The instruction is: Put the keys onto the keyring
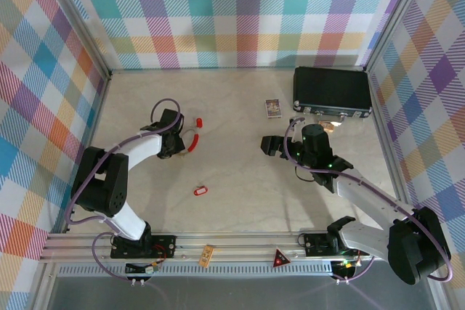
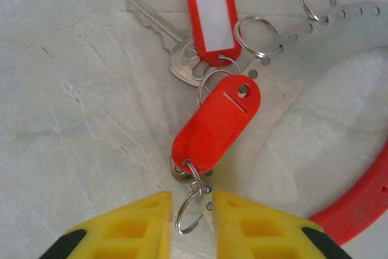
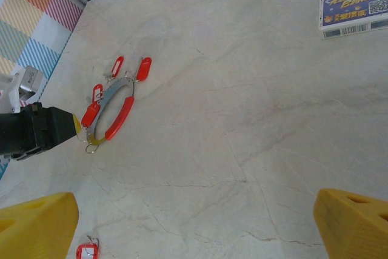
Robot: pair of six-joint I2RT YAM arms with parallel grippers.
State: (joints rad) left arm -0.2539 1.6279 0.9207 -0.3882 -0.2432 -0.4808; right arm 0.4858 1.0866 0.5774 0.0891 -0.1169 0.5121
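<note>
Left gripper [image 2: 191,209], bottom centre: jaws straddle the small steel split ring [image 2: 180,216] of a red oblong plastic key tag [image 2: 215,127], probably to drag it onto the grey-and-red perforated keyring [image 2: 321,23] at upper right. Can't tell if it's clamped. Right gripper [image 3: 194,225] is spread wide, idle.

light: bright, diffuse overhead | shadows: faint, soft | focus: left wrist close-up slightly blurred

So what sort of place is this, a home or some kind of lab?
Most likely a robot test cell in a lab, not a home. The left arm and right arm are bolted to an aluminium rail at the near edge, and checked fabric walls close in the table.
</note>
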